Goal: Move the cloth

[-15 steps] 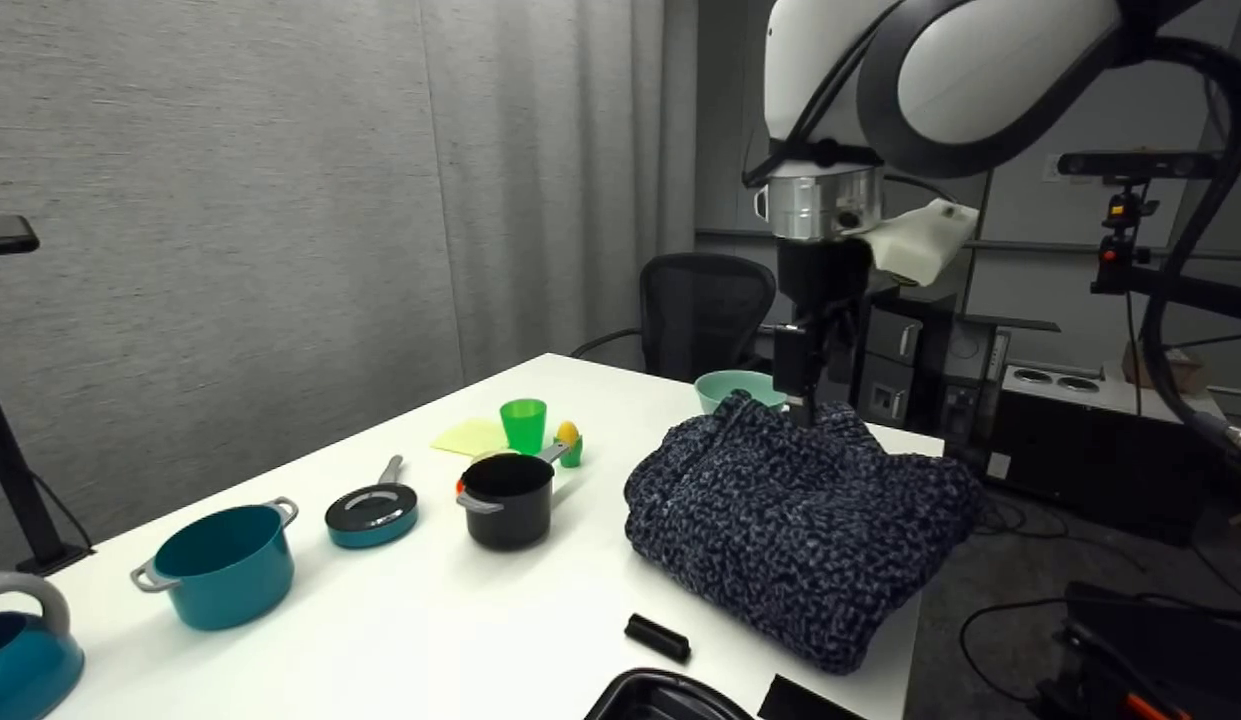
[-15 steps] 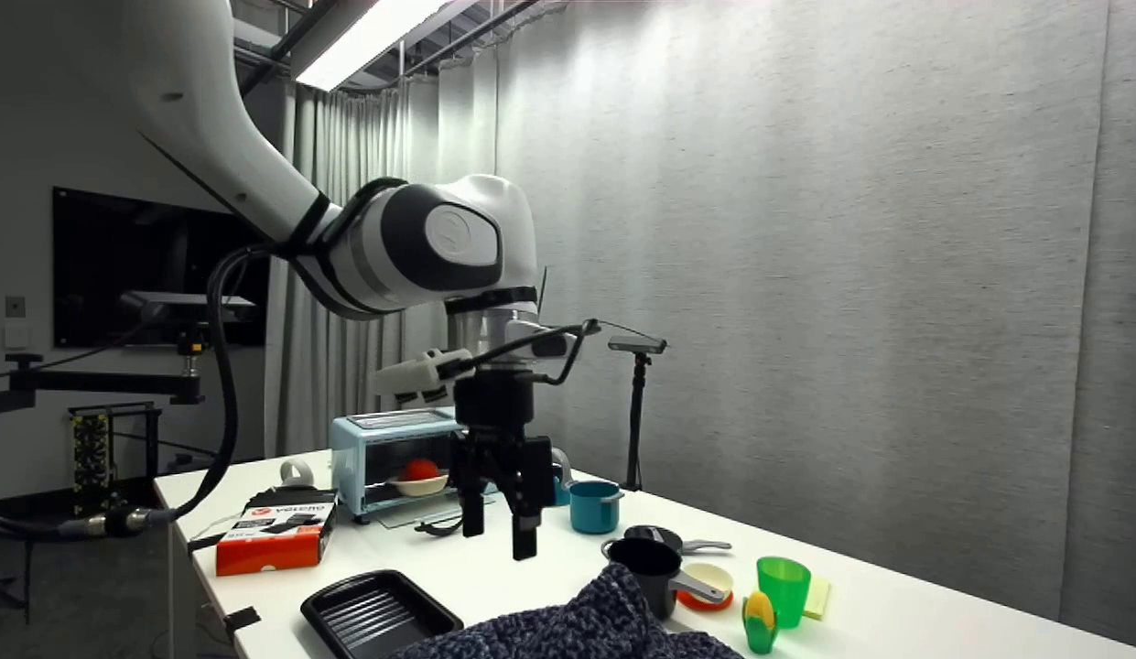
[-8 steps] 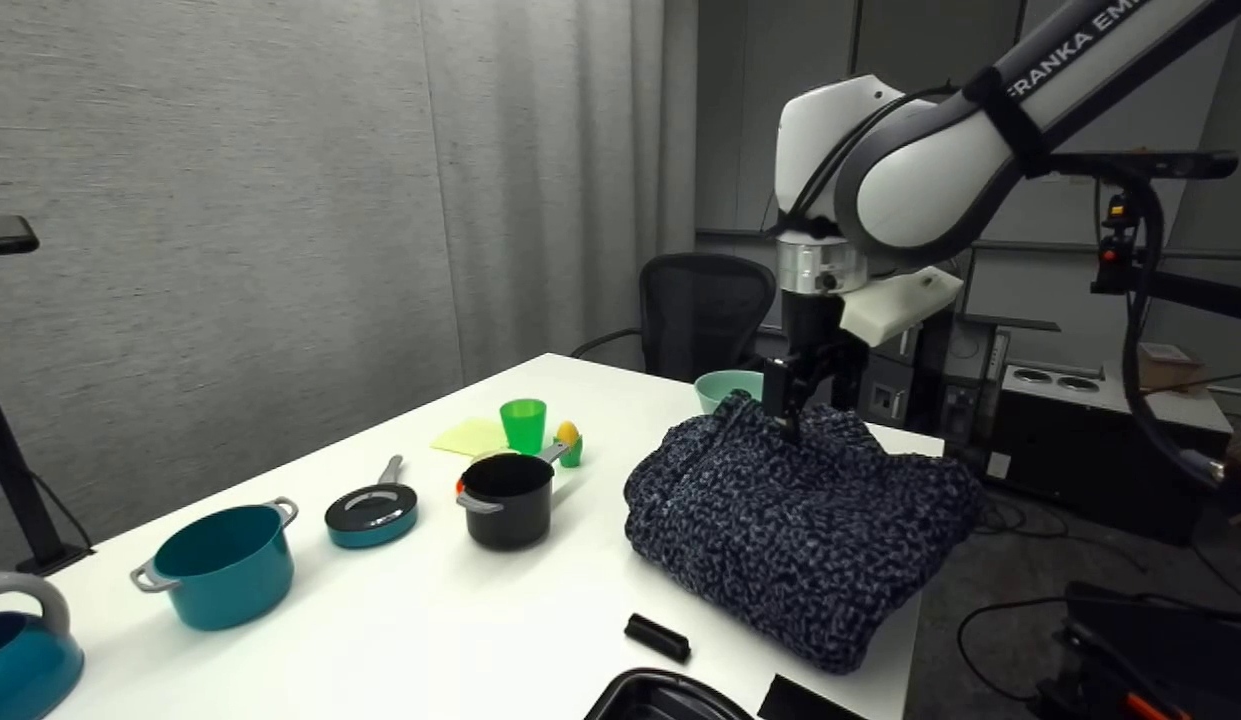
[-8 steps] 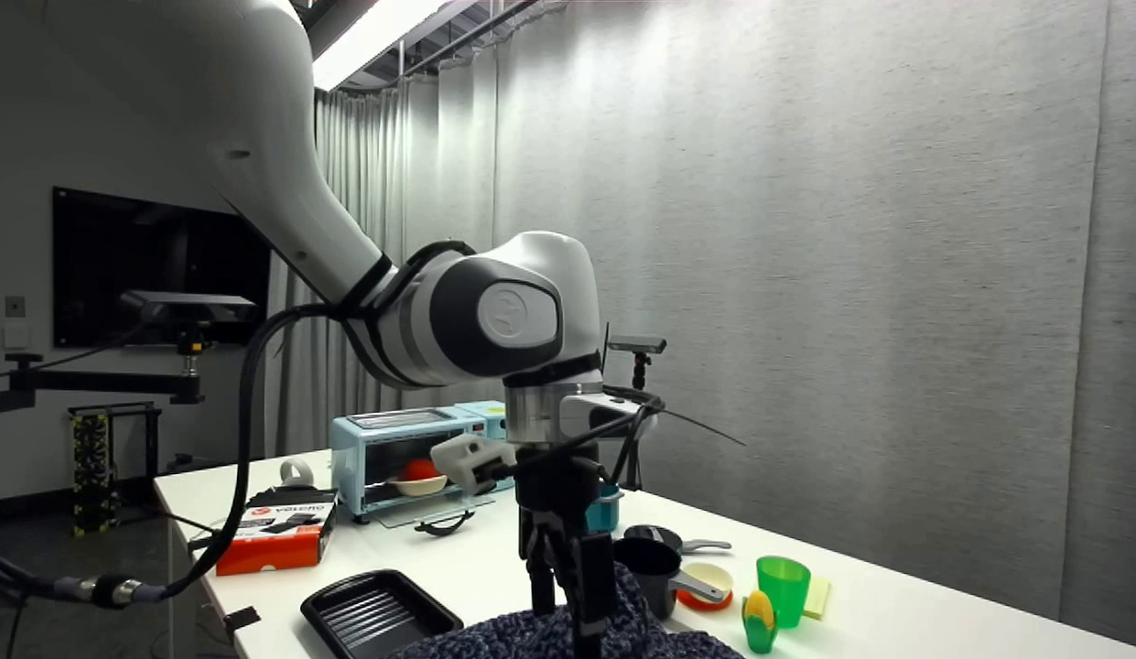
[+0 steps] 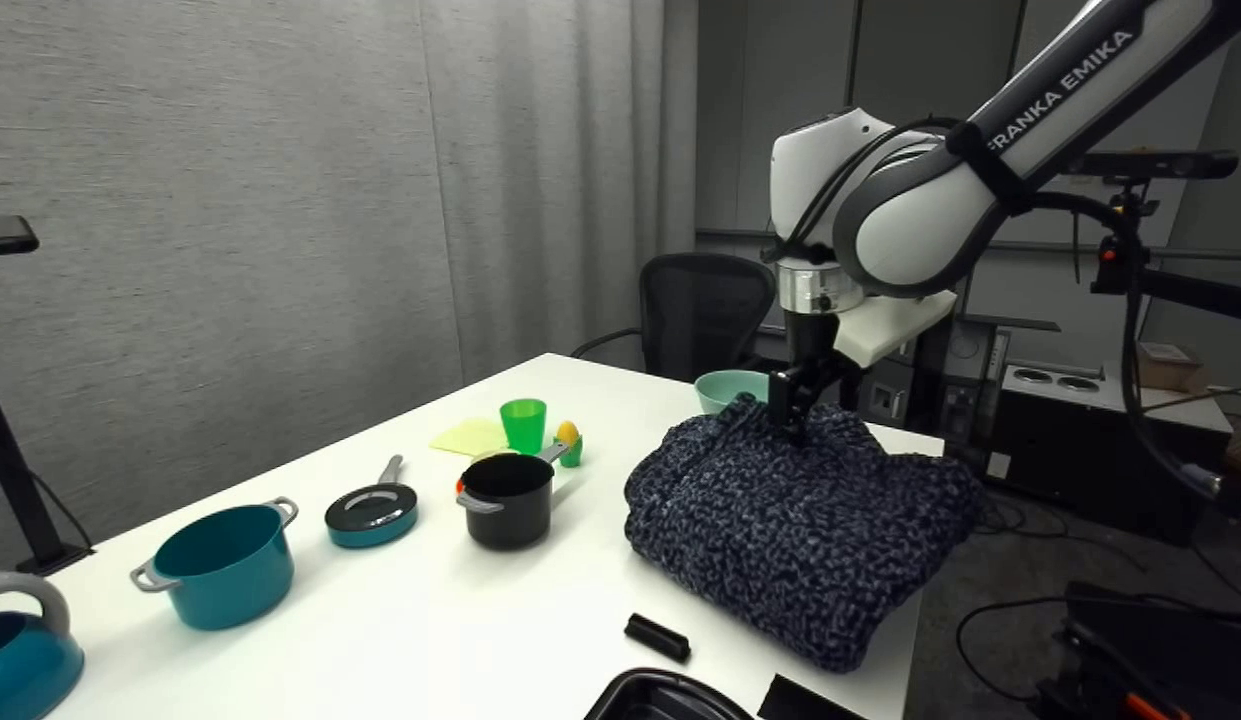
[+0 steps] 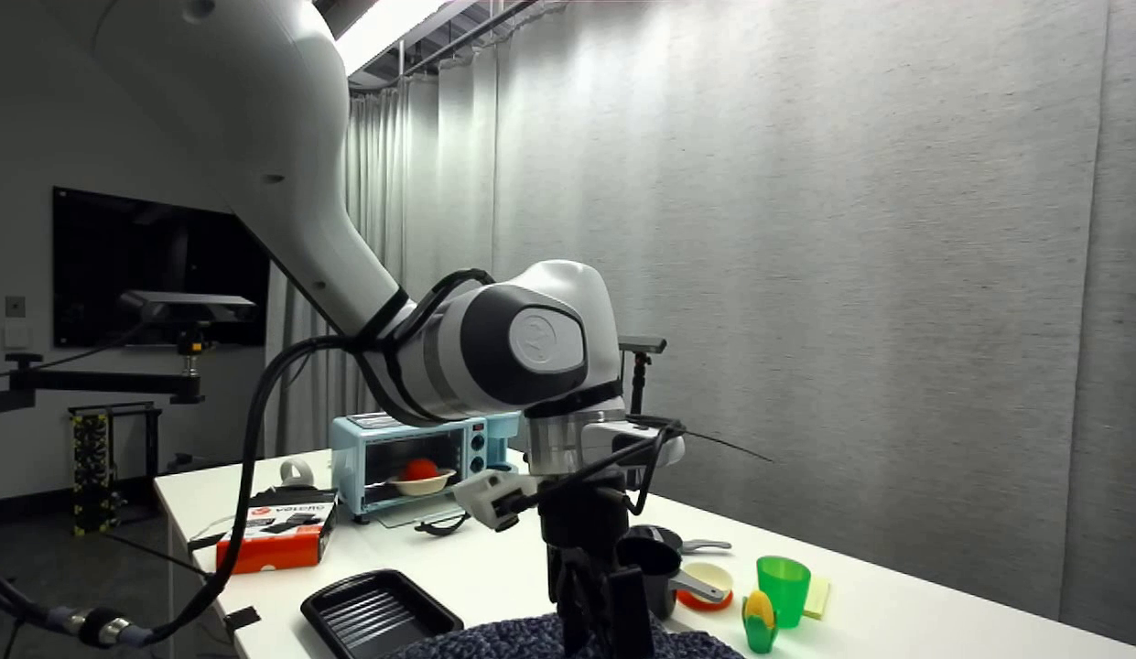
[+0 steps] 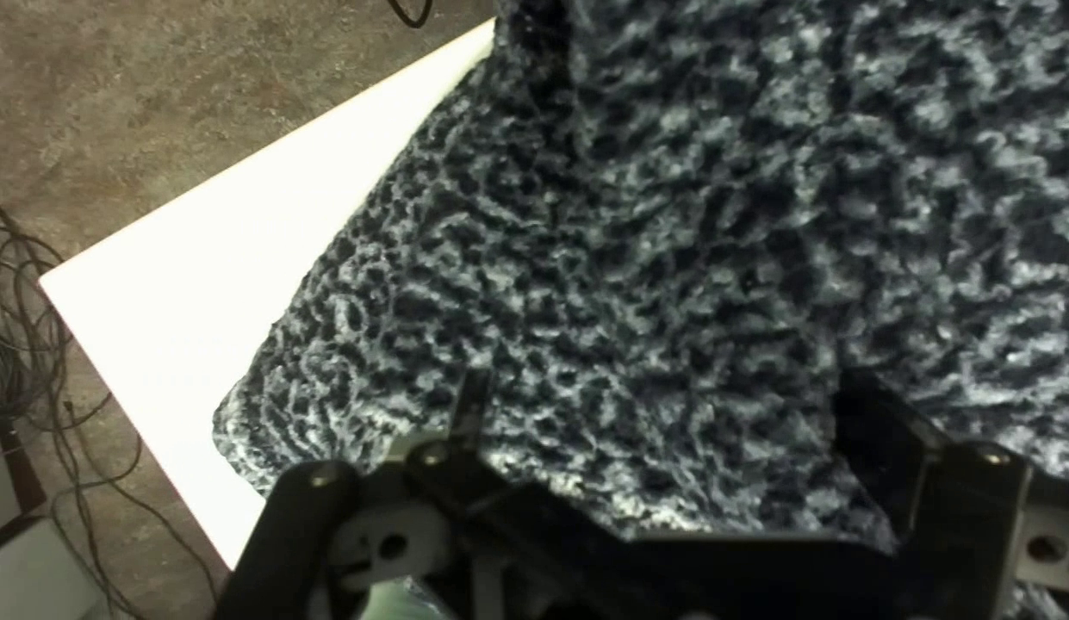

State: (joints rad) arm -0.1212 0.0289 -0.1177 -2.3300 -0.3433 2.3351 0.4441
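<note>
My end effector [image 7: 663, 383]: newly lowered, jaws spread. Cloth [image 5: 800, 530], rumpled: directly beneath it, not yet pinched; grasp seemingly next.

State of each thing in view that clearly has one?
Navy-blue speckled cloth: rumpled, on the white table
Black two-finger gripper: open, down at the cloth
Light-blue toaster oven: open, cream bowl inside
Black grey-handled pot: upright, lidless
Teal two-handled pot: upright, lidless
Translucent green cup: upright
Mint-green bowl: upright, partly hidden
Black ribbed tray: face up
</note>
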